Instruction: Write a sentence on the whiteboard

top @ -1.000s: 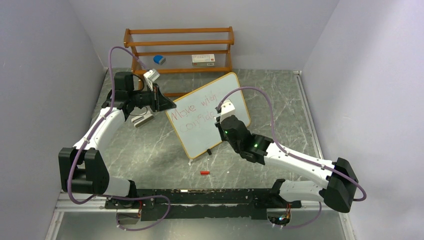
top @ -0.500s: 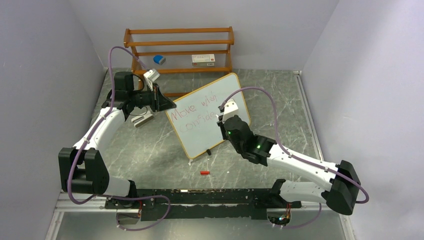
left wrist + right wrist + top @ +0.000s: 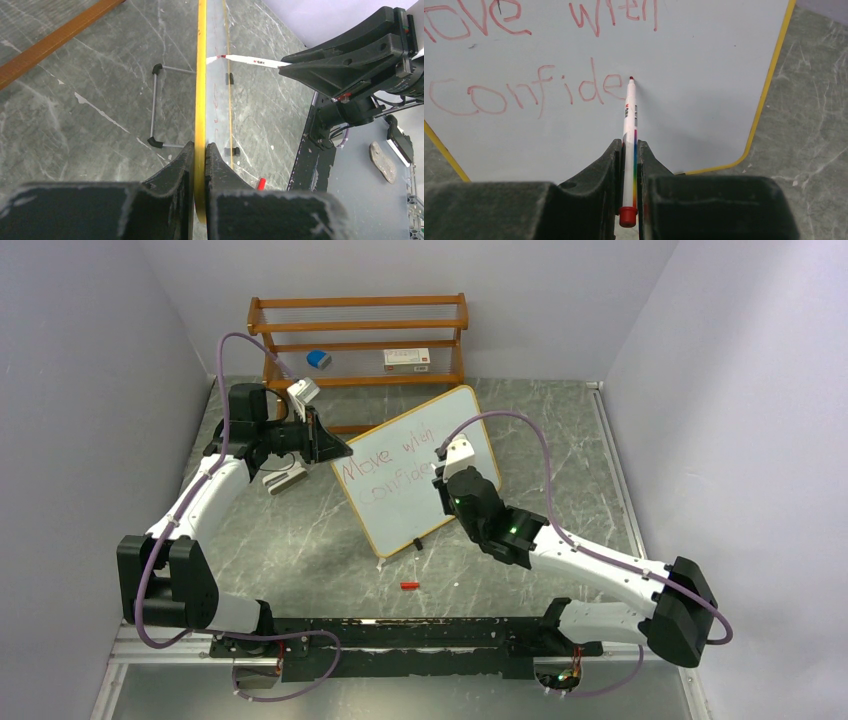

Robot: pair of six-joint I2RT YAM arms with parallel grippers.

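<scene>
Mid-sentence: the whiteboard (image 3: pixel 400 495) reads "Move with Confide" in red, letters yet to come.
Board stands tilted mid-bench (image 3: pixel 300 540). Left end effector (image 3: pixel 200 150) pinches its yellow frame edge. Right end effector (image 3: pixel 629 150) pinches the marker (image 3: pixel 629 115), tip at the surface just past the "e". Risks: a heavy press could rock the board in that narrow grip or slide the marker back between the fingers. Too light a press and strokes would likely skip.

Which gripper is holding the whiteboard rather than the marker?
The left gripper: its jaws pinch the whiteboard's yellow frame edge, while the right gripper grips the red marker.
</scene>
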